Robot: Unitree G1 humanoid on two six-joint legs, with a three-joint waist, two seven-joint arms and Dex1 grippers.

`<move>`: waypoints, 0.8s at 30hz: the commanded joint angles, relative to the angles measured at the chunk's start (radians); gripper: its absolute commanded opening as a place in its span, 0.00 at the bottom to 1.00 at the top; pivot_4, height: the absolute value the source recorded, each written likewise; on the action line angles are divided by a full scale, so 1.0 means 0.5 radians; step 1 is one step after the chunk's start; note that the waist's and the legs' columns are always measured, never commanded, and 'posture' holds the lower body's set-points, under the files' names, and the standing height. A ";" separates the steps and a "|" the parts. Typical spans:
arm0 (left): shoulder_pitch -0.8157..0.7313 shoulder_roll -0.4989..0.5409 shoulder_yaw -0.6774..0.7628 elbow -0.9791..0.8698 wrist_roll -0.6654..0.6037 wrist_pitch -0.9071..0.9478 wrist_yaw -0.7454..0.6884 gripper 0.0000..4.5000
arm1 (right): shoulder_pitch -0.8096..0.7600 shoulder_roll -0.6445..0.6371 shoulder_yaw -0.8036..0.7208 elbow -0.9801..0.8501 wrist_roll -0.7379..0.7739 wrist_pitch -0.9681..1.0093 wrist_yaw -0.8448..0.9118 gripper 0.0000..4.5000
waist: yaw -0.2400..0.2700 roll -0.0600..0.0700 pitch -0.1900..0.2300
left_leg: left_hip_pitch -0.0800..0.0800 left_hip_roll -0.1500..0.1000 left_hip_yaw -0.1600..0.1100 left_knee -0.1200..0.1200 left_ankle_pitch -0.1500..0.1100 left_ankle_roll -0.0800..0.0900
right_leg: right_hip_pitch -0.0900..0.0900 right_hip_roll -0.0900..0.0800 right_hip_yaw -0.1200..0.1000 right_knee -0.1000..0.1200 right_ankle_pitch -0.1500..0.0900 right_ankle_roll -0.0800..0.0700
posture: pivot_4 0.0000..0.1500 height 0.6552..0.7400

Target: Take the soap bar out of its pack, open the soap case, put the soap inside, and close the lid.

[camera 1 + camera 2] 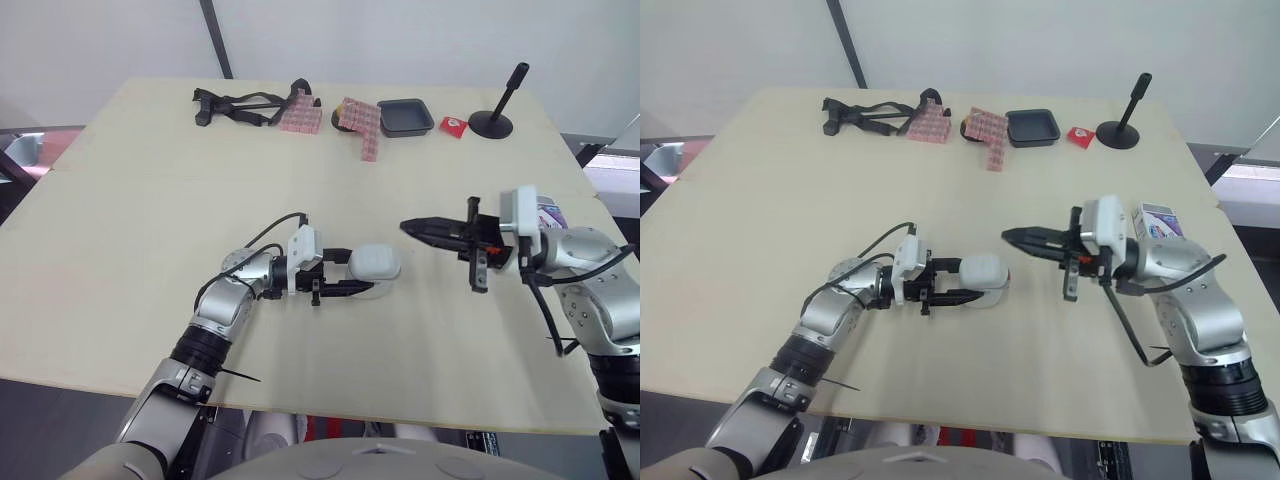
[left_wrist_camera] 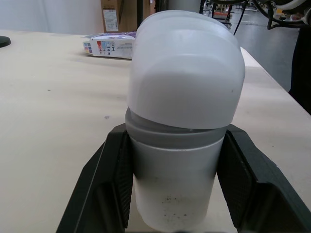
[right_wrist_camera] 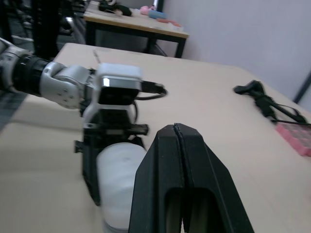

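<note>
Pale, smooth wood with a faint grain makes up the table (image 1: 120, 200). From the 8 o'clock side the left gripper (image 1: 350, 272) reaches toward the middle, and its two flat black fingers (image 2: 109, 184) are pressed against opposite walls of the soap case (image 1: 375, 263), clamping it low over the tabletop. The case is frosted white plastic with rounded corners. In the left wrist view its domed, matte lid sits over a narrower base, a greyer band shows under the lid's rim, and a few dark specks mark the lower wall.

At 3 o'clock from the case, a small gap away, the right gripper (image 1: 408, 227) points its tapered black tip at it. The fingers are pressed flat together with only a thin seam between them, and they carry nothing. Further toward 3 o'clock, by the table's edge beside the right arm, lies the soap pack (image 1: 1158, 222), a glossy rectangular carton in white and purple print. Whether it is sealed cannot be told.

Along the 12 o'clock edge, running from 11 to 1, lie:
- a black strap (image 1: 235, 105) with loose loops
- two pink checked blocks (image 1: 298, 115) (image 1: 360, 122), stiff and straight-edged
- a dark square tray (image 1: 405, 117) with a raised rim
- a small red packet (image 1: 454, 125)
- a black stand (image 1: 495, 118), a round base with a slim tilted post.
</note>
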 commanded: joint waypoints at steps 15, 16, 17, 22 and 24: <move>-0.004 0.010 0.024 -0.059 -0.012 0.000 0.007 0.42 | -0.054 -0.074 0.167 -0.072 -0.161 0.151 -0.014 0.01 | -0.002 0.000 0.000 | 0.000 0.000 0.000 -0.002 0.000 0.000 | 0.000 -0.001 0.000 -0.001 0.000 0.000 | 1.00 1.00; -0.004 0.011 0.024 -0.059 -0.012 0.001 0.008 0.42 | -0.049 -0.073 0.167 -0.070 -0.163 0.147 -0.007 0.01 | -0.002 0.000 0.000 | 0.000 0.000 0.000 -0.002 0.000 0.000 | 0.000 -0.001 0.000 -0.001 0.000 0.000 | 1.00 1.00; -0.005 0.011 0.024 -0.059 -0.012 0.002 0.008 0.42 | -0.046 -0.072 0.167 -0.070 -0.166 0.145 -0.001 0.01 | -0.003 0.000 0.000 | 0.000 0.000 0.000 -0.002 0.000 0.000 | 0.000 -0.001 0.000 -0.001 0.000 0.000 | 1.00 1.00; -0.005 0.009 0.023 -0.060 -0.011 0.002 0.011 0.42 | -0.025 -0.079 0.188 -0.059 -0.215 0.129 0.004 0.01 | -0.002 0.000 0.000 | 0.000 0.000 0.000 -0.002 0.000 0.000 | 0.000 -0.001 0.000 -0.001 0.000 0.000 | 1.00 1.00; -0.005 0.008 0.024 -0.060 -0.011 0.000 0.012 0.42 | -0.013 -0.077 0.192 -0.065 -0.225 0.136 -0.005 0.01 | -0.003 0.000 0.000 | 0.000 0.000 0.000 -0.002 0.000 0.000 | 0.000 -0.001 0.000 -0.001 0.000 0.000 | 1.00 1.00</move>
